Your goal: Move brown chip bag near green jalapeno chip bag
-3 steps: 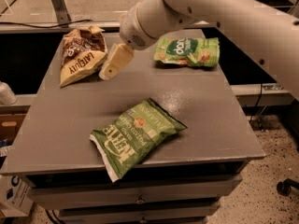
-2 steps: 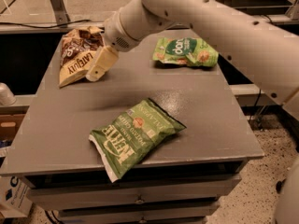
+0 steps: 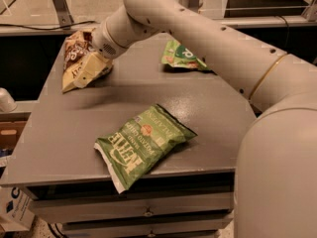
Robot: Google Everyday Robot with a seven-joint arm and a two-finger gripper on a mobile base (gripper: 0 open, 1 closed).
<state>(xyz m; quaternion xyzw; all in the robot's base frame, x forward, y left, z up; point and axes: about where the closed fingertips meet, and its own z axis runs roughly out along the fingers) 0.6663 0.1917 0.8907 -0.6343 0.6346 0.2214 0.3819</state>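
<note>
The brown chip bag (image 3: 73,58) lies at the far left corner of the grey table (image 3: 59,133), dark brown on top and cream-yellow below. My gripper (image 3: 92,68) is right at the bag's right side, overlapping its cream lower half, with the white arm reaching in from the right. The green jalapeno chip bag (image 3: 143,144) lies flat near the table's front edge, its white "KETTLE" lettering turned toward me and one corner hanging over the edge. The two bags are well apart.
A smaller lime-green bag (image 3: 182,56) lies at the back of the table, partly behind my arm. Drawers sit under the table's front edge. A box (image 3: 12,207) stands on the floor at the lower left.
My arm has swung left across the back of the table. The gripper went from just right of the brown chip bag onto it. The bags have not moved.
</note>
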